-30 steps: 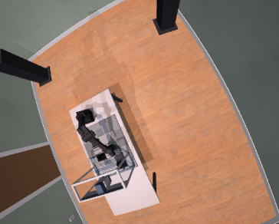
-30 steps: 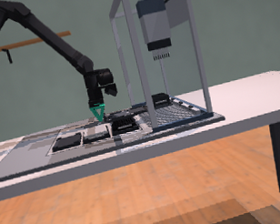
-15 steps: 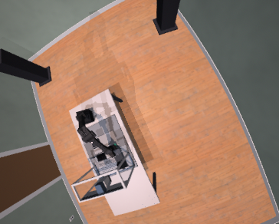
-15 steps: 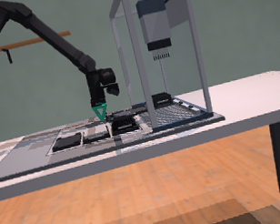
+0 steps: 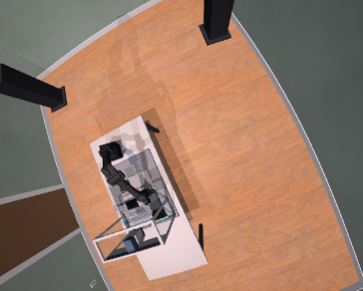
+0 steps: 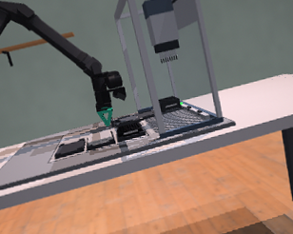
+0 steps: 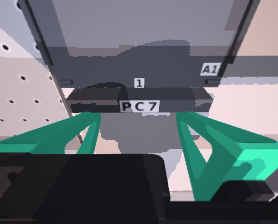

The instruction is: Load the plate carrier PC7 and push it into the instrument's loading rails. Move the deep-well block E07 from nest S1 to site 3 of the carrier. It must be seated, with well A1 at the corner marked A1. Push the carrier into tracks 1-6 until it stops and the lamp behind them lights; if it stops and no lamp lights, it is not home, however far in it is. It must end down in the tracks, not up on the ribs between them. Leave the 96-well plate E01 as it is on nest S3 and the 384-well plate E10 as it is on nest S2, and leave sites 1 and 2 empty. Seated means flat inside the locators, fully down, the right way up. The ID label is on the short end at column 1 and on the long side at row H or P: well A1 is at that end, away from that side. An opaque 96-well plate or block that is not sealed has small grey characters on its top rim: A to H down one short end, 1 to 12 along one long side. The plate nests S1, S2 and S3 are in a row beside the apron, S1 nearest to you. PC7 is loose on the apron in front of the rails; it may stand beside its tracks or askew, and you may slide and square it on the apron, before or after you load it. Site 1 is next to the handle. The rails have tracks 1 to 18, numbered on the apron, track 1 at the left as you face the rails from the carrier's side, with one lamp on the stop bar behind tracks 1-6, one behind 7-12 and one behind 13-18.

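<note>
In the wrist view the carrier's dark handle, labelled PC7 [image 7: 140, 106], lies straight ahead of my open gripper [image 7: 139, 121]. The green fingers stand apart on either side of it, with nothing between them. Beyond the handle is site 1 [image 7: 139, 83], an empty grey bed with an A1 corner mark at its right. In the side view my gripper [image 6: 106, 119] points down, low over the deck. A dark block [image 6: 129, 127] sits just to its right, and a dark plate [image 6: 69, 148] sits to its left. I cannot read their labels.
The glass-walled instrument frame [image 6: 169, 55] stands to the right, with a pipetting head [image 6: 162, 24] hanging inside. The ribbed rails [image 6: 178, 117] lie on its floor. A small green light [image 6: 181, 103] shows at the back by a dark bar. The perforated deck [image 7: 20, 95] is to my left.
</note>
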Motion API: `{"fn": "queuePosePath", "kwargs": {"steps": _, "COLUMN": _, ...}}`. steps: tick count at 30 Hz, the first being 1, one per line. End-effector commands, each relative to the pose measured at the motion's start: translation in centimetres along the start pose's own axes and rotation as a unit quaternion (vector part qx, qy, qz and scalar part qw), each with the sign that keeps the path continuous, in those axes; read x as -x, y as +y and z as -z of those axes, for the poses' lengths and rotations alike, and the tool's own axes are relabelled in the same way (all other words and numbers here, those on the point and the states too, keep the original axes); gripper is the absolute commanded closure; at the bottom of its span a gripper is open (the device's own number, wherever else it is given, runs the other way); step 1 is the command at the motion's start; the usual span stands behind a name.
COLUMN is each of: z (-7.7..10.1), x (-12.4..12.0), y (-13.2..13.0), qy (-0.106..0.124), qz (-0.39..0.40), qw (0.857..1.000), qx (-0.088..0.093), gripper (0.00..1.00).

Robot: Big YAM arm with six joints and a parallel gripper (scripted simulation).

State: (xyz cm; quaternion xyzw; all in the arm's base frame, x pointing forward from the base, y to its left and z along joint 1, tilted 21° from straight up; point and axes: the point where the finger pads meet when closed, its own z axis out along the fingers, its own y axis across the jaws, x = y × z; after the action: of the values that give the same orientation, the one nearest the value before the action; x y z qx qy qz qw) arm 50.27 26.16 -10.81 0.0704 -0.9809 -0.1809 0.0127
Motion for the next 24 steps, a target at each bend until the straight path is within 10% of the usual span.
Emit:
{"fn": "queuePosePath", "kwargs": {"steps": 1, "z": 1.8, "x": 1.2, "y": 1.2, "qy": -0.045, "qz": 0.006, "qw": 0.999, "qx": 0.007, "gripper": 0.2}}
{"fn": "queuePosePath", "kwargs": {"steps": 24, "z": -0.6, "x": -2.8, "y": 0.4, "qy": -0.024, "qz": 0.001, "qw": 1.0, "qx": 0.002, "gripper": 0.2}}
